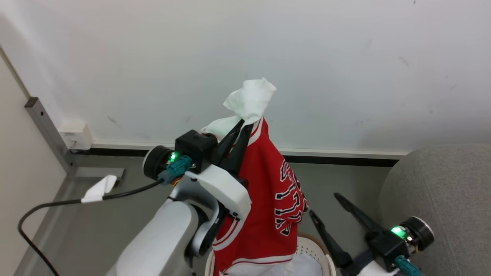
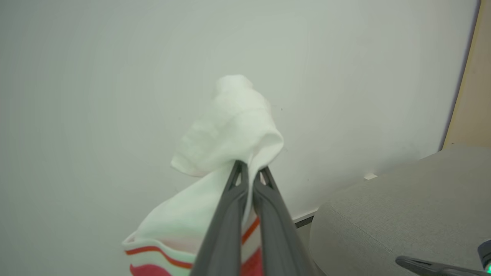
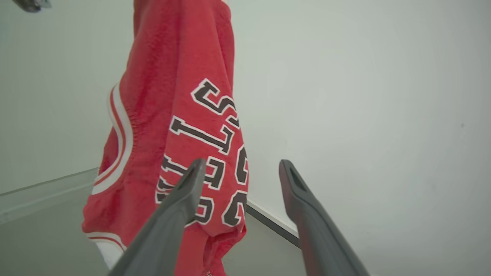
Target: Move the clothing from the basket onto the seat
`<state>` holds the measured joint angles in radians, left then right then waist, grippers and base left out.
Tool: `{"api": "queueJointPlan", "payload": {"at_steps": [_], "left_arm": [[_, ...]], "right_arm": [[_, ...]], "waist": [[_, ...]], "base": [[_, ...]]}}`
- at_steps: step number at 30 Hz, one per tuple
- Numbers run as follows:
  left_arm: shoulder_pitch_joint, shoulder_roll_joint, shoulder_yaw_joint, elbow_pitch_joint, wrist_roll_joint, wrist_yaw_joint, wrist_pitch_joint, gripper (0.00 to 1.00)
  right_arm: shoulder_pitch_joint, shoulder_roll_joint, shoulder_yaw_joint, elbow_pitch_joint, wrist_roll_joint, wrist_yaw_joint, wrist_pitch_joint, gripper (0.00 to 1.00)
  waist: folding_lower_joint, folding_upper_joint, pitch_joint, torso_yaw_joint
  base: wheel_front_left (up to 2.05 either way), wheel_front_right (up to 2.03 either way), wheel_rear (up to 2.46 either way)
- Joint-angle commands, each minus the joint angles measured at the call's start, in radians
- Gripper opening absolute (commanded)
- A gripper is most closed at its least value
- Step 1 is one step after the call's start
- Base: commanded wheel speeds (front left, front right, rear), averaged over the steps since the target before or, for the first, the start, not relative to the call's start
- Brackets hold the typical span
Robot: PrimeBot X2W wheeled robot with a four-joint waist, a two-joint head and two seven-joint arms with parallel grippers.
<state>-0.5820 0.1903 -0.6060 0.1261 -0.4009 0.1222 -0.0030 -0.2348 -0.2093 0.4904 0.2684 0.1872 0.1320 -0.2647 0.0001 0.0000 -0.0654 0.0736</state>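
Left gripper (image 2: 251, 168) pinching clothing (image 1: 268, 191), held high so its hem clears basket (image 1: 312, 249) at 6 o'clock | right gripper (image 1: 323, 204) spread (idle) | seat (image 1: 433, 191) at 3 o'clock

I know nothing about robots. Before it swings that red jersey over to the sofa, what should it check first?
1. Grip: the left pincer is shut on the white top of the jersey: ok.
2. Hem out of the basket: cannot tell; in the head view it overlaps the rim.
3. Spare arm: the right pincer is open, holding nothing: ok.
4. Path: the right pincer lies between jersey and sofa: probably not ok.
5. Landing spot: nothing on the sofa part shown: ok.
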Motion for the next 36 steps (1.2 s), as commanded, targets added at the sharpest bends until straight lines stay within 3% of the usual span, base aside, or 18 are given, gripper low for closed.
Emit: {"api": "queueJointPlan", "payload": {"at_steps": [1,7,14,19,20,21,28,29,31,32,33,36], "left_arm": [[-0.016,-0.008,-0.004,0.005,-0.009,-0.006,-0.009,0.0],[-0.035,-0.034,-0.031,0.017,-0.004,-0.016,-0.01,0.0],[-0.047,-0.052,-0.063,0.007,0.002,-0.026,0.001,0.0],[-0.044,-0.065,-0.082,-0.007,-0.012,-0.032,0.009,0.0],[-0.042,-0.066,-0.085,-0.007,-0.014,-0.034,0.01,0.0],[-0.04,-0.066,-0.087,-0.006,-0.016,-0.033,0.011,0.0],[-0.037,-0.061,-0.089,0.024,-0.022,-0.028,0.002,0.0],[-0.036,-0.059,-0.09,0.029,-0.021,-0.027,0.002,0.04],[-0.034,-0.055,-0.089,0.037,-0.02,-0.023,0.004,0.33],[-0.033,-0.052,-0.089,0.04,-0.018,-0.022,0.003,0.55],[-0.033,-0.051,-0.089,0.042,-0.017,-0.02,0.001,0.98],[-0.028,-0.046,-0.09,0.048,-0.016,-0.017,0.001,1.0]], "right_arm": [[-0.035,0.01,0.04,0.021,0.015,-0.002,0.001,1.0],[-0.117,0.055,0.135,0.094,0.037,-0.002,0.001,1.0],[-0.164,0.12,0.069,0.168,-0.042,-0.002,0.001,1.0],[-0.208,0.143,0.076,0.251,-0.08,-0.002,0.001,1.0],[-0.213,0.147,0.089,0.285,-0.061,-0.002,0.001,0.74],[-0.225,0.15,0.107,0.312,-0.049,-0.002,0.001,0.0],[-0.281,0.159,0.137,0.38,0.035,-0.002,0.001,0.0],[-0.282,0.159,0.137,0.379,0.04,-0.002,0.001,0.0],[-0.281,0.159,0.137,0.374,0.053,-0.002,0.0,0.0],[-0.282,0.159,0.135,0.371,0.058,-0.002,0.0,0.0],[-0.283,0.159,0.133,0.369,0.061,-0.002,0.0,0.0],[-0.284,0.159,0.129,0.364,0.066,-0.002,0.0,0.0]], "waist": [[-0.0001,0.0,0.0,0.009],[-0.0001,0.0,-0.002,0.026],[-0.0001,0.0,-0.003,0.047],[-0.0001,0.0,-0.003,0.053],[-0.0001,0.0,-0.005,0.054],[-0.0001,0.0,-0.007,0.054],[-0.0001,0.0,-0.017,0.058],[-0.0001,0.0,-0.018,0.059],[-0.0001,0.0,-0.018,0.058],[-0.0001,0.0,-0.018,0.057],[-0.0001,0.0,-0.016,0.056],[-0.0001,0.0,-0.016,0.051]], "base": [[0.0,0.0,0.0],[0.0,0.0,0.0],[0.0,0.0,0.0],[0.0,0.0,0.0],[0.0,0.0,0.0],[0.0,0.0,0.0],[0.0,0.0,0.0],[0.0,0.0,0.0],[0.0,0.0,0.0],[0.0,0.0,0.0],[0.0,0.0,0.0],[0.0,0.0,0.0]]}}
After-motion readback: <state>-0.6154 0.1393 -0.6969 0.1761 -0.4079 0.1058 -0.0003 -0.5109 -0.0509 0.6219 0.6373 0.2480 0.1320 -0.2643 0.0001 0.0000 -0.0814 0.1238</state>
